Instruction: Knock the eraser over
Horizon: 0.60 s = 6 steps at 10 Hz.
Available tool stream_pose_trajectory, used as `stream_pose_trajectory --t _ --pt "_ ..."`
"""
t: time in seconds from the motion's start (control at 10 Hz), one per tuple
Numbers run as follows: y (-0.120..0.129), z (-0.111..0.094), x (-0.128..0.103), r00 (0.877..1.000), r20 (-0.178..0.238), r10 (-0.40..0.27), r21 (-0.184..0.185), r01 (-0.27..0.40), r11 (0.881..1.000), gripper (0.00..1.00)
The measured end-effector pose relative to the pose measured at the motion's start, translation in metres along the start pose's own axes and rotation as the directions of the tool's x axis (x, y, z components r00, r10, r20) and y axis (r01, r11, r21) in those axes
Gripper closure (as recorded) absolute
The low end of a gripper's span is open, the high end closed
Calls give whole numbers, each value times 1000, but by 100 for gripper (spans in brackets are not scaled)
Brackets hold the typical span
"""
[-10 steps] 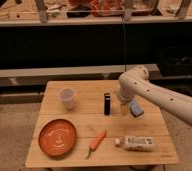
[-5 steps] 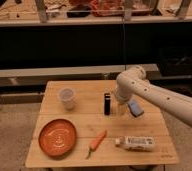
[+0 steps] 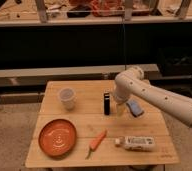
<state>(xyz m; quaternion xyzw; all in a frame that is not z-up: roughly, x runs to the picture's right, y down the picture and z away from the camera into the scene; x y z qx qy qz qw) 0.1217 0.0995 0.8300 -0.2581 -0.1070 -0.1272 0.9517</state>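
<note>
The eraser (image 3: 107, 103) is standing tall in the middle of the table (image 3: 84, 125). The gripper (image 3: 119, 108) is hanging just to its right, so a push toward the left would probably tip it.

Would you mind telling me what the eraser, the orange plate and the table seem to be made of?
The eraser, upright just left of the gripper, looks like matte black rubber or plastic; it shows no shine. The orange plate seems to be glossy plastic or glazed ceramic, given the pale highlights on its inside. The table looks like light unfinished wood, with visible plank seams.
</note>
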Motion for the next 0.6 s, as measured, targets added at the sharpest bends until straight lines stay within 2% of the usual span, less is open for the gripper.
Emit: stream_pose_trajectory --t 0.2,0.4,0.6 --pt "0 2 -6 1000 7 -14 -3 14 1000 23" --pt "-1 2 -14 999 17 -27 -4 28 1000 39" --pt "-2 4 -21 999 24 -45 -7 45 999 50"
